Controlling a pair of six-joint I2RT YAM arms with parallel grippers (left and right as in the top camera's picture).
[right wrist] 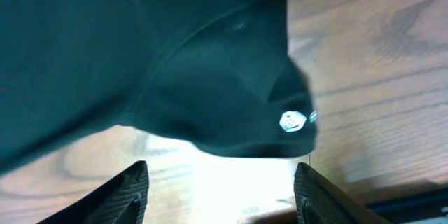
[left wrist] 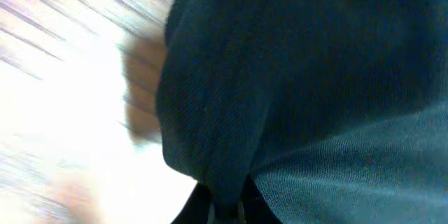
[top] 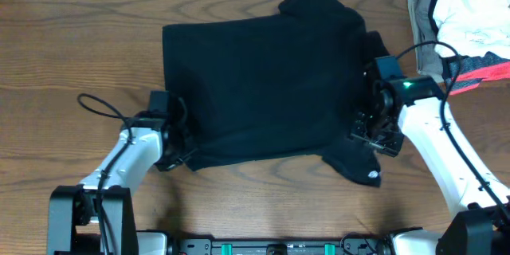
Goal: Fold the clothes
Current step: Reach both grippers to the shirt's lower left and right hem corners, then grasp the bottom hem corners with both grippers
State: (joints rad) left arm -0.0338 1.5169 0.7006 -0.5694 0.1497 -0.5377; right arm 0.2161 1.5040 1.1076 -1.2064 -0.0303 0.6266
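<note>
Shirt (top: 263,88) looks soft and limp, best pinched at near corners: left claw (left wrist: 225,208) clamps one, right claw (right wrist: 220,185) gapes beside the sleeve (right wrist: 231,105)

Shirt (top: 263,88) ctr table (top: 72,40), clothes pile (top: 466,16) prob. back-R

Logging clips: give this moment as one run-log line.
black shirt: spread on table | left gripper: pinching shirt's edge | right gripper: open at shirt's edge | clothes pile: far right corner
</note>
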